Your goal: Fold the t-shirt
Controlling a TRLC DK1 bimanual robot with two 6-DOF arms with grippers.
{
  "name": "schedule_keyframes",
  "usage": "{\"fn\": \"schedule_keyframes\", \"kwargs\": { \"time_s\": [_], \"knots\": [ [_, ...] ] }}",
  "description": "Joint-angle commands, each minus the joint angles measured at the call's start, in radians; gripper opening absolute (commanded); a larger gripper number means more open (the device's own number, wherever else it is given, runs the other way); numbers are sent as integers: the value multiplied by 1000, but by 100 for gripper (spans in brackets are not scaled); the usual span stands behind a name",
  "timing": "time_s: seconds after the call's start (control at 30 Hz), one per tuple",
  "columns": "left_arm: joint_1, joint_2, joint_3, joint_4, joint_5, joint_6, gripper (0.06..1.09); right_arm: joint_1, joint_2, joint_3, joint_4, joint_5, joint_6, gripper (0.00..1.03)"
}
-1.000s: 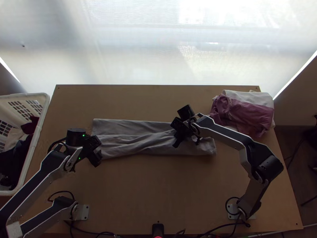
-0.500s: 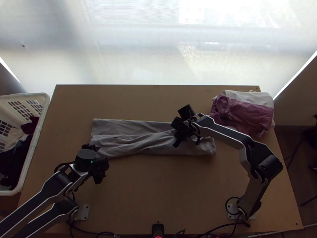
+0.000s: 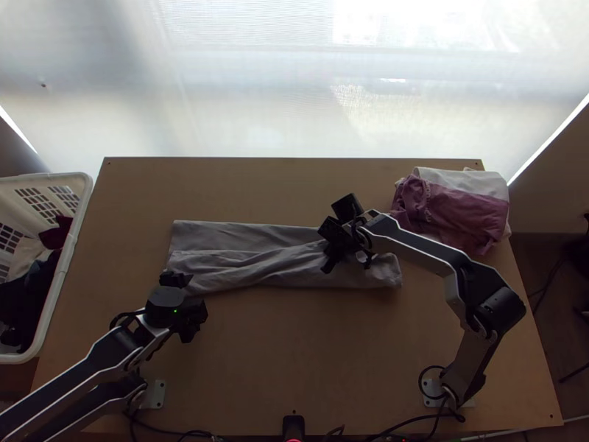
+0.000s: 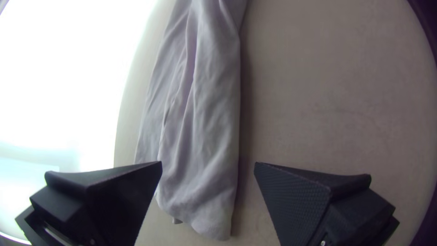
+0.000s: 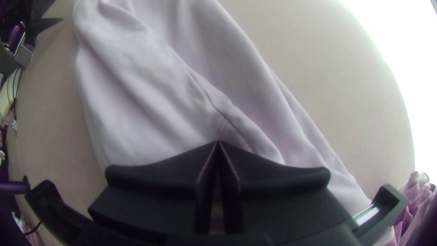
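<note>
In the top view the grey t-shirt lies as a long, narrow folded strip across the table, with lengthwise creases. My left gripper stands open beside the near corner of its left end. Seen from the left wrist, the cloth runs past between the spread fingers of the left gripper. Over the strip's right part is my right gripper. In the right wrist view the right gripper is shut, tips together against the cloth; whether they pinch any fabric is hidden.
A folded pink and white pile lies at the table's far right corner. At the left edge stands a white basket with dark and light clothes. Bare table stretches along the near side of the strip.
My left gripper has moved from the strip's left end toward the table's near edge and turned, uncovering the cloth's end. The right arm and the cloth look nearly unchanged.
</note>
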Motion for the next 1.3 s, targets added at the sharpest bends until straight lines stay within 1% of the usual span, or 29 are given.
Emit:
{"fn": "schedule_keyframes", "kwargs": {
  "time_s": [0.0,0.17,0.2,0.3,0.57,0.87,0.9,0.97,1.07,1.17,1.27],
  "knots": [
    [7,9,-66,95,-13,52,104,-2,0,0,-2,-1,2,6],
    [35,18,-106,195,-29,118,104,-2,0,1,-2,-4,2,6],
    [46,24,-109,209,-29,122,104,0,0,3,-2,-4,2,3],
    [81,52,-120,278,-27,155,104,4,1,4,-2,-6,2,3],
    [87,167,-130,404,-29,162,104,4,5,12,-2,-6,2,3],
    [112,291,-130,502,-29,167,103,3,6,0,-4,-8,10,3],
    [113,307,-130,512,-29,168,102,3,6,0,-4,-8,11,3],
    [112,327,-129,535,-29,181,95,4,6,-2,-4,-8,16,3],
    [110,356,-120,568,-27,191,80,4,6,-4,-4,-9,18,3],
    [110,383,-113,598,-26,202,71,4,5,-4,-4,-12,21,3],
    [113,419,-112,661,-23,213,70,6,0,-7,-5,-15,30,3]
  ]
}}
